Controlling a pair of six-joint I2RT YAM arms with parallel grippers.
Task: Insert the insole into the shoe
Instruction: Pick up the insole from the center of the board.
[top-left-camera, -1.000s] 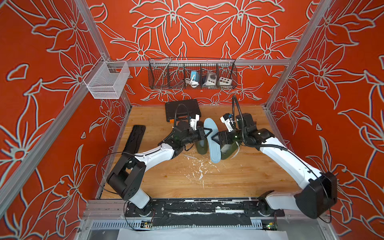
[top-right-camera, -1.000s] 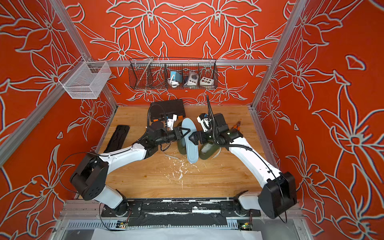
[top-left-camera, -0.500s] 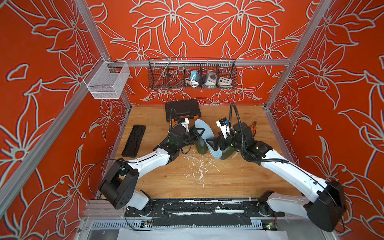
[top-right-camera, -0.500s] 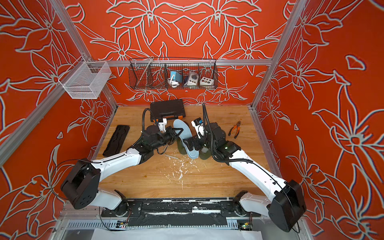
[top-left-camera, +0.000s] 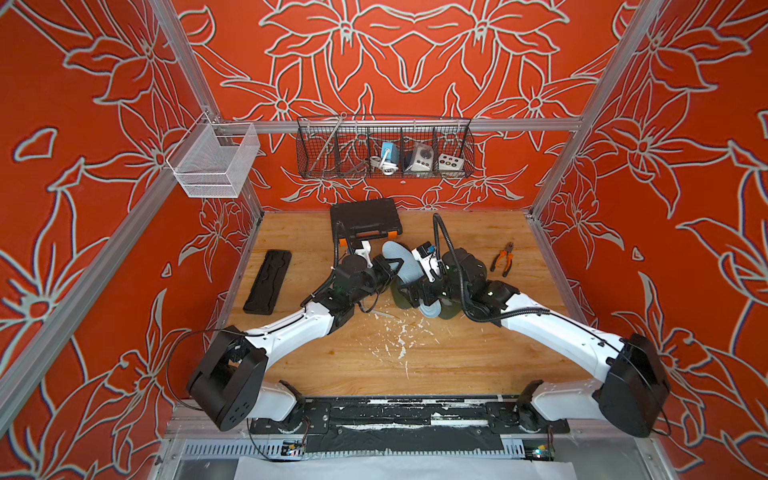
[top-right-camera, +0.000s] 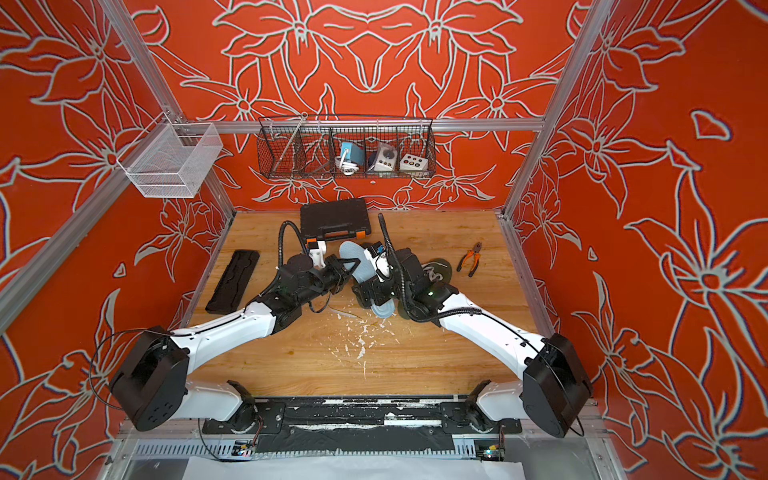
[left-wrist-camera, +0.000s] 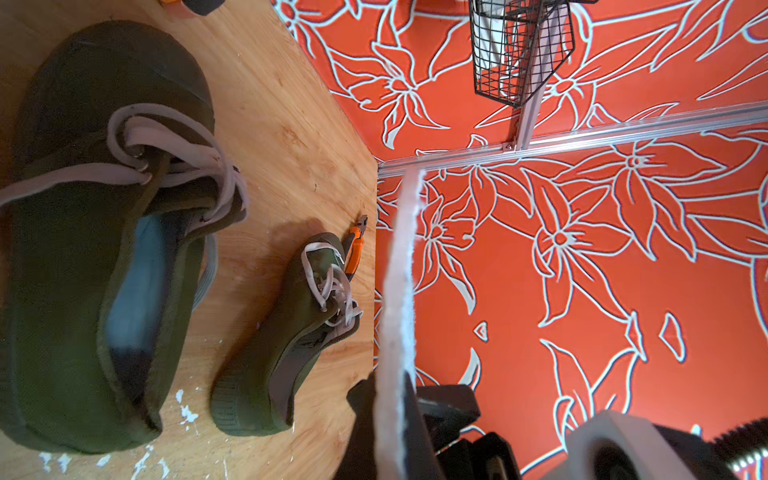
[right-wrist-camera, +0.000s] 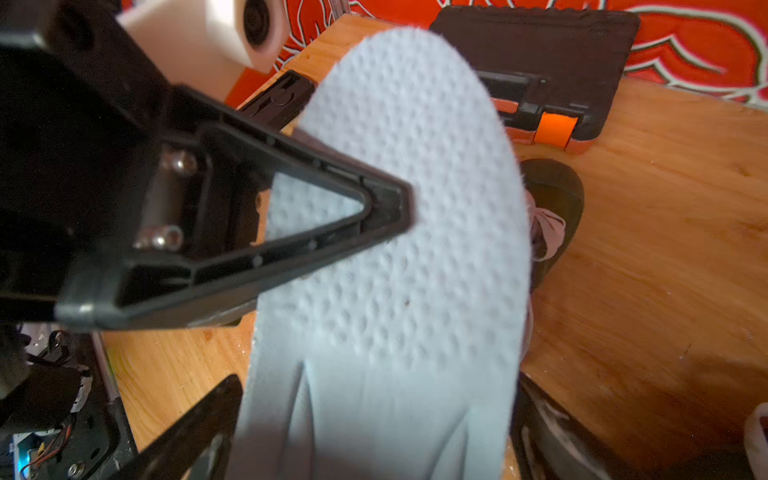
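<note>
Your left arm (top-left-camera: 291, 328) stretches far-right toward centre, left gripper (top-left-camera: 396, 267) clamped on insole (top-left-camera: 400, 254) edge. Your right arm (top-left-camera: 552, 328) stretches far-left toward centre, right gripper (top-left-camera: 417, 293) jaws spread wide, straddling insole.

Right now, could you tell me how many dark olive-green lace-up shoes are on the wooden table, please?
2. One dark olive-green lace-up shoe lies mid-way across the wooden table, partly covered in both top views; the other shoe lies beside the orange-handled pliers. No others show.

The insole (right-wrist-camera: 395, 249) is pale blue-grey with a dimpled pattern. The shoe (left-wrist-camera: 62, 270) is olive green, its laces (left-wrist-camera: 174, 166) pale pinkish-grey. The walls (top-left-camera: 415, 62) are orange-red with white flower outlines.
</note>
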